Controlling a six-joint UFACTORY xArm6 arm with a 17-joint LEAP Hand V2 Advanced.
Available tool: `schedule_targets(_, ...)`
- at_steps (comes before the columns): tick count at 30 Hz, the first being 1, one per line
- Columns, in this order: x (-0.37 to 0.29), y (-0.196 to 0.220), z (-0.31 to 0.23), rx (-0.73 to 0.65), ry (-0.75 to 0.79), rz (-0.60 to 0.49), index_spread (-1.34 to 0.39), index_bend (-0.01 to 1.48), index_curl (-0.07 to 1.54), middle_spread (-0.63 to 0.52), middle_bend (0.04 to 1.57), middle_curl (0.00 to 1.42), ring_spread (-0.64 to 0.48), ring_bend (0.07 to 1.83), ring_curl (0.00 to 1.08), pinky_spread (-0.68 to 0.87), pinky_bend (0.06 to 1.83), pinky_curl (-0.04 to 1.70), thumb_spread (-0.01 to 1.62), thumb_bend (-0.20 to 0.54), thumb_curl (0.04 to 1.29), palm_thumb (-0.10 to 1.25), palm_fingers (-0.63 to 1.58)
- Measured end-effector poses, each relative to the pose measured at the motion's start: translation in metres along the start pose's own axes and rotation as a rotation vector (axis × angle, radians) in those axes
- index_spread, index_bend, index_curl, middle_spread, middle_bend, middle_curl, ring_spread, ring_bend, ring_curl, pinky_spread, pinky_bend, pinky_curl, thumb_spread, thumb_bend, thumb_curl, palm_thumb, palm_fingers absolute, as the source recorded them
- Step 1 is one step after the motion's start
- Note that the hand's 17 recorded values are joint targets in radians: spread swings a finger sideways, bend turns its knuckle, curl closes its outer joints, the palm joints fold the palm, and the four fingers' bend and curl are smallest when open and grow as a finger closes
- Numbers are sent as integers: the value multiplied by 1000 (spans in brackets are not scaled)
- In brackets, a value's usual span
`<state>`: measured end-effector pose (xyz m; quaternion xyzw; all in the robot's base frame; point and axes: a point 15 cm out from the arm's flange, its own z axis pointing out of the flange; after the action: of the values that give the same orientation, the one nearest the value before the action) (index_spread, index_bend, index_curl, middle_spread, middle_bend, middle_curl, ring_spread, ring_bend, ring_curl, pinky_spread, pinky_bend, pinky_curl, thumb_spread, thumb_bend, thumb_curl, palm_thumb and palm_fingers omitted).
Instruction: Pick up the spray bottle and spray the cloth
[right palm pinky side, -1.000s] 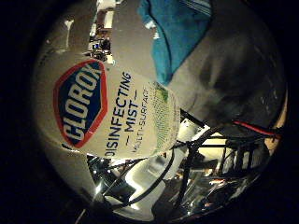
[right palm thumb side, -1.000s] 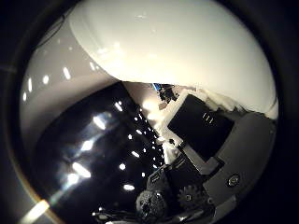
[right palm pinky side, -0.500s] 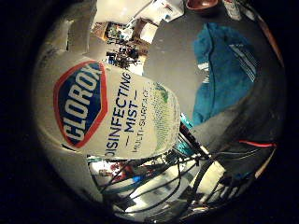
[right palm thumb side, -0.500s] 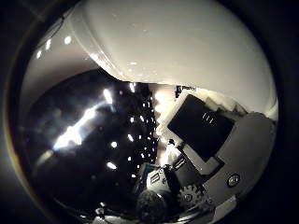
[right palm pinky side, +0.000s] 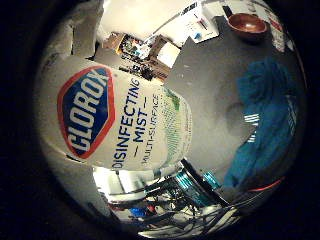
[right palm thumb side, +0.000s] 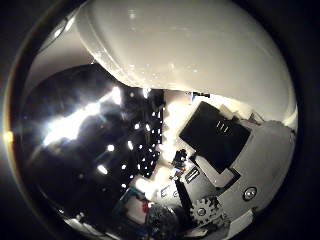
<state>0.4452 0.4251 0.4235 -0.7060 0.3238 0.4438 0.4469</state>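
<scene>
The spray bottle (right palm pinky side: 120, 120) fills the little finger side view, tight against the palm and apparently lifted off the dark desk (right palm pinky side: 210, 95), so the pickup looks done. The hand (right palm thumb side: 235, 175) has its fingers wrapped round it. The teal cloth (right palm pinky side: 265, 120) lies on the desk beyond, unsprayed.
</scene>
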Motion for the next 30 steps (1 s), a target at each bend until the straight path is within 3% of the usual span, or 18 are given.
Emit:
schedule_targets(6,36,12,78,-65,22,4,-231,1042,805,-75,1345,632,-144,1487,580,-201,989,1377,644,-24,870,917,1177)
schedule_targets(12,59,13,114,-75,47,-35,-227,1046,805,-75,1352,633,-143,1489,581,-201,977,1390,646,-23,864,918,1175)
schedule_targets(30,113,13,119,-90,73,6,-211,1051,798,-75,1351,631,-145,1487,583,-204,965,1407,684,-30,846,864,1172)
